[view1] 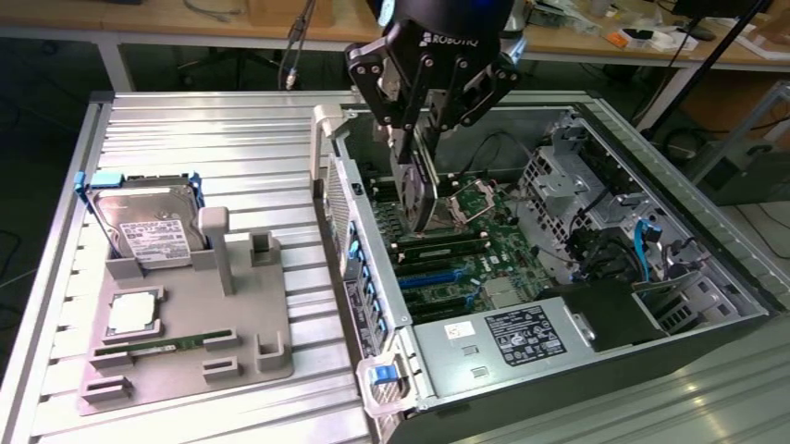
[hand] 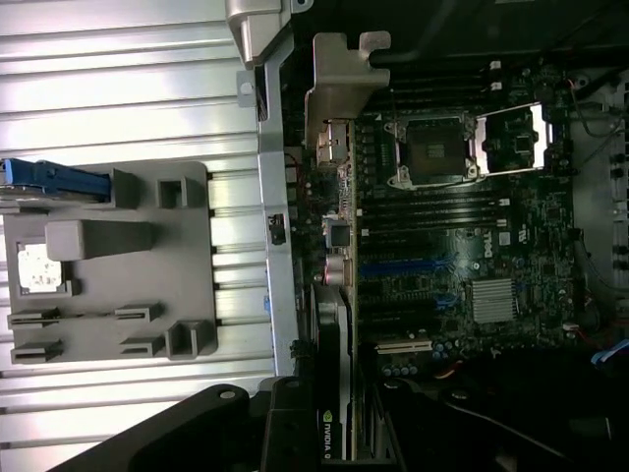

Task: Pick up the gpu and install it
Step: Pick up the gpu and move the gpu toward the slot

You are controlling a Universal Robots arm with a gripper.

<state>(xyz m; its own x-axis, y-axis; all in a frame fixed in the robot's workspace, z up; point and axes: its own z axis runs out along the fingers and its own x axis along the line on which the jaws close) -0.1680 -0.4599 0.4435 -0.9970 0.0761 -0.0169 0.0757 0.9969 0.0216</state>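
Observation:
My gripper (view1: 424, 125) hangs over the open computer case (view1: 691, 231), shut on the gpu (view1: 415, 190). The card stands on edge between the fingers, its lower edge a little above the motherboard (view1: 463, 268) near the case's rear wall. In the wrist view I look down along the gpu (hand: 332, 383). Its dark edge carries a small green logo, and its silver end bracket (hand: 339, 93) with its ports lies over the rear edge of the motherboard (hand: 462, 246). The gripper (hand: 329, 438) is clamped on the card's near end. Blue and white expansion slots (hand: 398, 267) lie beside the card.
A grey parts holder (view1: 185, 370) lies on the ribbed metal table at the exterior view's left. It carries a silver hard drive (view1: 148, 227), a square processor (view1: 133, 313) and a narrow memory stick (view1: 166, 344). Inside the case are the power supply (view1: 519, 338), drive cages (view1: 556, 176) and cables.

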